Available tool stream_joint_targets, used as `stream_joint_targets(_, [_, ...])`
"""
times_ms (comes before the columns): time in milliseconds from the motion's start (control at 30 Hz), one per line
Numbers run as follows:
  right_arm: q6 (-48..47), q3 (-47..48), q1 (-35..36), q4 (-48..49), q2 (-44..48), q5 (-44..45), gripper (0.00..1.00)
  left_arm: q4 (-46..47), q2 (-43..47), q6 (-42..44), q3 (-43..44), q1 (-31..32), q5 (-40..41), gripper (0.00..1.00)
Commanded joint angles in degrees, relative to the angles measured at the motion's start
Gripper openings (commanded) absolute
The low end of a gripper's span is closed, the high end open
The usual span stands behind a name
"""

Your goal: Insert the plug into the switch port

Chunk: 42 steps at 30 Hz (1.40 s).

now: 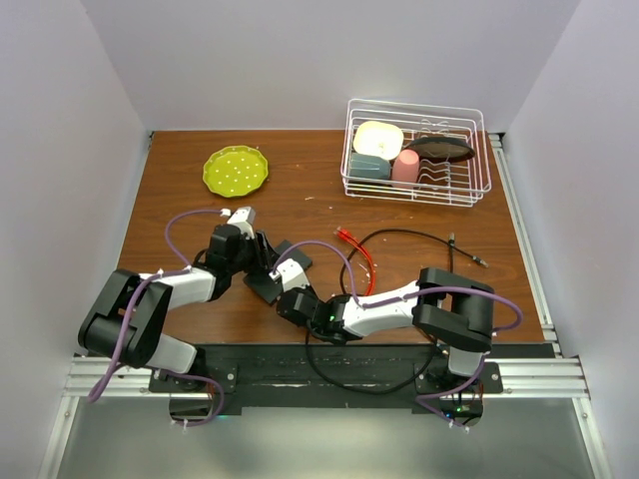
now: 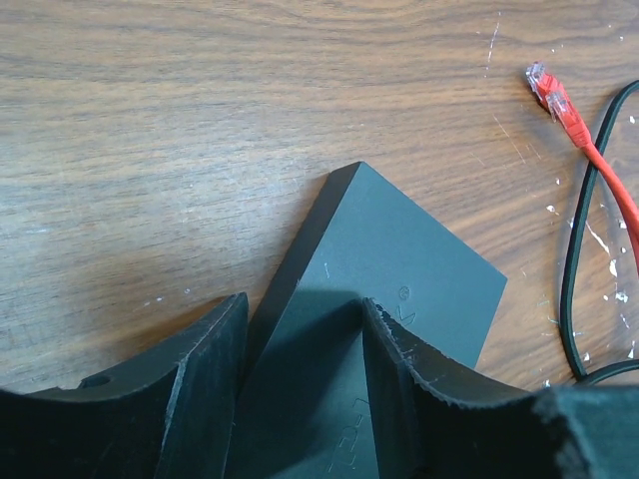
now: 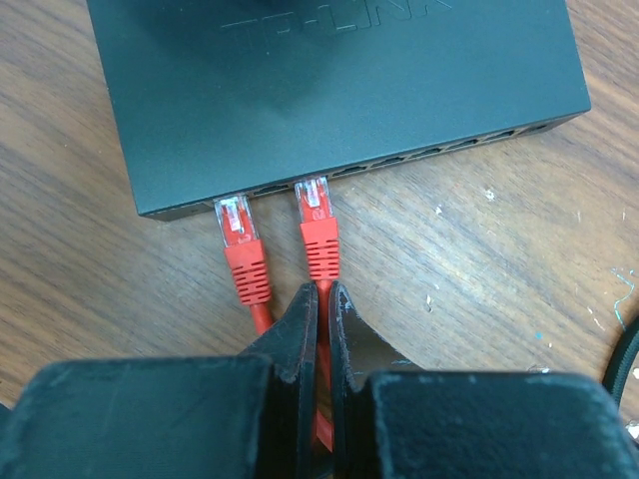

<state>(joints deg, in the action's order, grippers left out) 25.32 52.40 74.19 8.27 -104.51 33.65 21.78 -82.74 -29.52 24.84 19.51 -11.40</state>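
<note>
Between the right jaws (image 3: 321,289), pressed tight together, sits a thin red cable (image 3: 322,394). They pinch it just behind its red plug with a clear tip (image 3: 317,215). That tip is right at the mouth of a small switch port (image 3: 312,184), one of a row along the front edge of the flat black box (image 3: 329,90). I cannot tell how far in it goes. A little to the left, a second red plug (image 3: 240,249) has its clear tip at another port in the same row.

The left jaws (image 2: 305,304) are spread apart over a corner of the same box. One finger (image 2: 200,389) is next to the box's side and the other is above its top. I cannot tell if they touch it.

The box lies flat on the brown wooden desk (image 3: 479,269). Near it on the desk lie a loose red plug end (image 2: 551,95) and a thin black cable (image 2: 574,269). Far back are a round yellow-green plate (image 1: 236,170) and a white wire rack (image 1: 419,198) with cups and dishes.
</note>
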Motion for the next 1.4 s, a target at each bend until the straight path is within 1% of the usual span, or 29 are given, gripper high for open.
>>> stream_joint_targets(0, [-0.71, 4.28, -1.24, 11.59, -1.13, 1.51, 0.00, -8.68, -2.69, -1.68, -1.64, 1.94, -10.22, 0.39])
stream_joint_targets(367, [-1.68, 5.43, -2.82, 13.52, -2.01, -2.71, 0.00, -8.33, -2.08, -3.17, -2.78, 3.08, -11.19, 0.34])
stream_joint_targets(467, [-1.94, 5.34, -3.62, 13.87, -1.58, -3.76, 0.00, -7.54, -1.37, -3.97, -3.74, 3.52, -11.36, 0.31])
stream_joint_targets(633, [-2.65, 5.43, -4.85, 15.98, -1.49, -5.96, 0.00, -7.98, -1.81, -3.97, -3.48, 3.96, -11.89, 0.22])
stream_joint_targets(967, [-2.82, 6.83, -6.52, 19.06, -3.16, -7.28, 0.00, -5.70, -3.48, -5.55, -4.98, 5.45, -13.21, 0.14])
stream_joint_targets(1067, [-2.73, 7.10, -7.04, 20.38, -3.68, -7.28, 0.00, -4.82, -3.48, -6.34, -5.68, 6.07, -13.39, 0.07])
stream_joint_targets(1100, [-2.73, 7.10, -7.39, 21.16, -3.77, -7.28, 0.00, -4.64, -3.74, -6.43, -5.85, 6.24, -13.56, 0.00])
stream_joint_targets(1367, [-3.43, 9.47, -8.45, 23.28, -5.18, -7.02, 0.00, -4.38, -5.59, -7.92, -6.73, 7.65, -15.23, 0.00])
